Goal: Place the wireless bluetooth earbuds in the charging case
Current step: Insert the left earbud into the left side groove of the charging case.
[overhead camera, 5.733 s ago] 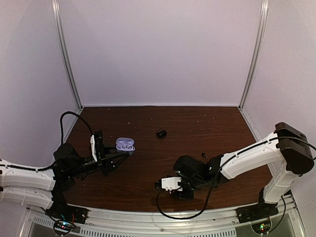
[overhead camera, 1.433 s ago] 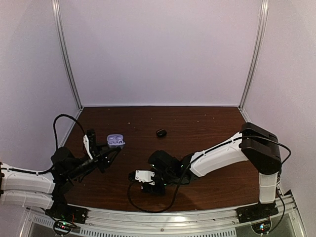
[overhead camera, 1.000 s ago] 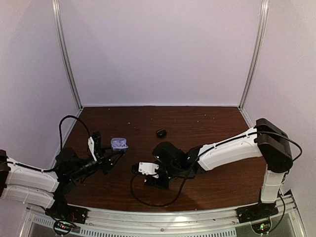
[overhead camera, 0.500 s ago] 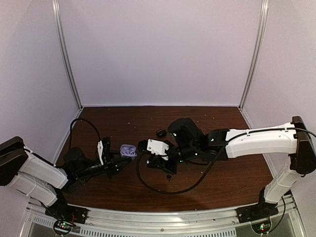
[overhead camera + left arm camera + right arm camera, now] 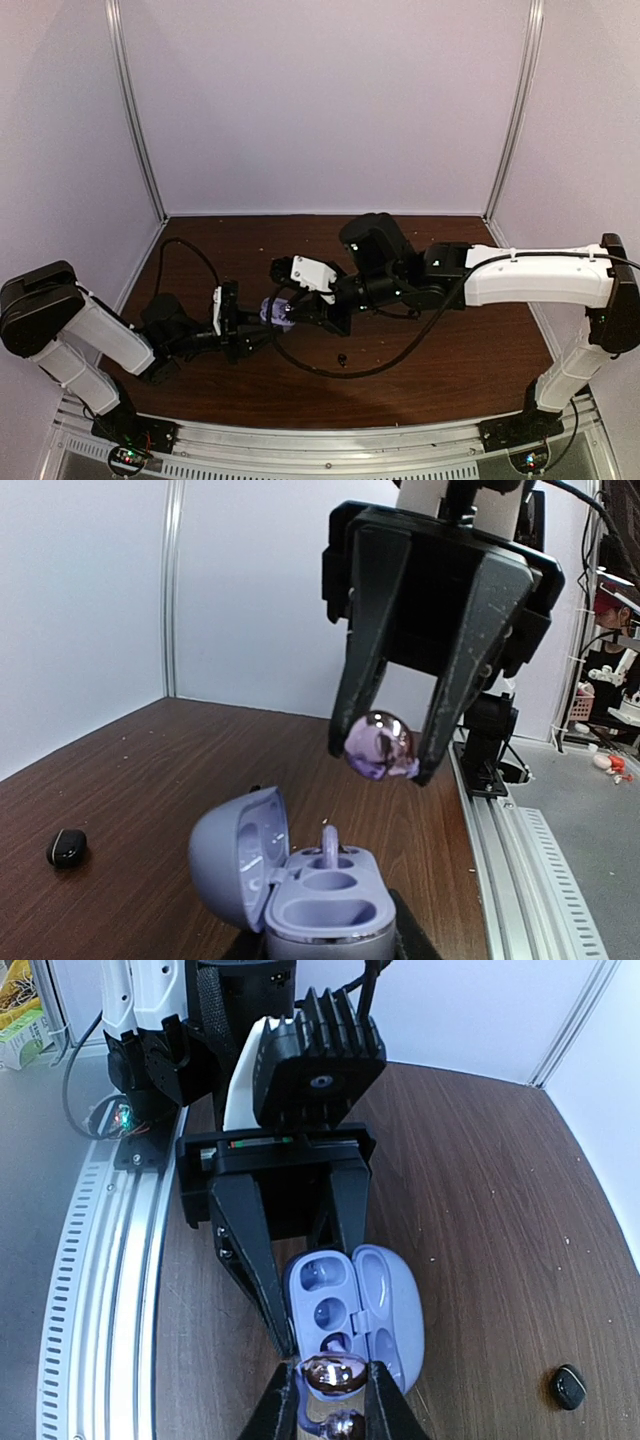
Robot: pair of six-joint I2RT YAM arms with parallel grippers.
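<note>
Left wrist view crops its own fingers at the bottom edge, but the top external view shows the left gripper [image 5: 267,319] clamped on the open lavender charging case [image 5: 320,905]. One seated bud [image 5: 328,841] shows only its stem, with its body hidden in a socket. Just above the case, the right gripper [image 5: 382,762] pinches a rounded, mirror-shiny lavender-silver earbud [image 5: 376,742].
</note>
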